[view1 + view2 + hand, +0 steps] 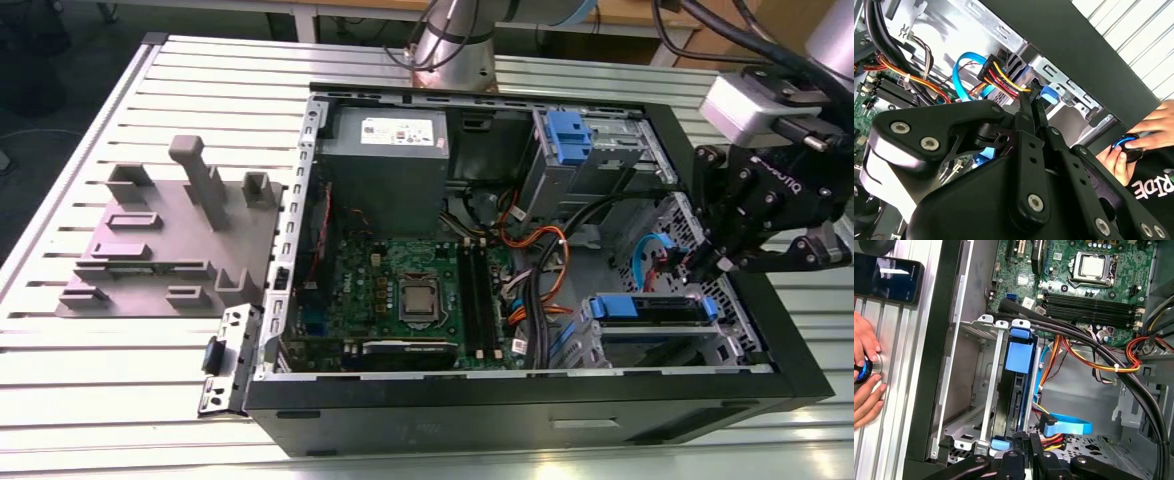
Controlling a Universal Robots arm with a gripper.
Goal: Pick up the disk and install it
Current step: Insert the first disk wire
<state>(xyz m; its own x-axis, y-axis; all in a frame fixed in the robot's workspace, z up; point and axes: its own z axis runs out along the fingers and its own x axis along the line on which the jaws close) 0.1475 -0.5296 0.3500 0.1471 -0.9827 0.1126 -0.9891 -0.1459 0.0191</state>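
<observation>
Disk (pixel 650 308) with blue side rails sits in the drive cage at the computer case's (pixel 534 415) four o'clock corner, probably rigid, dense and shock-sensitive, best gripped by its rails, while the hand (pixel 705 268) hovers just beside it, fingers seemingly closed on a cable.

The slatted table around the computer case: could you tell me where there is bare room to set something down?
Free: slats of the table in front of the grey fixture block. Crowded: the case, where the gripper hangs above the disk among cables.
</observation>
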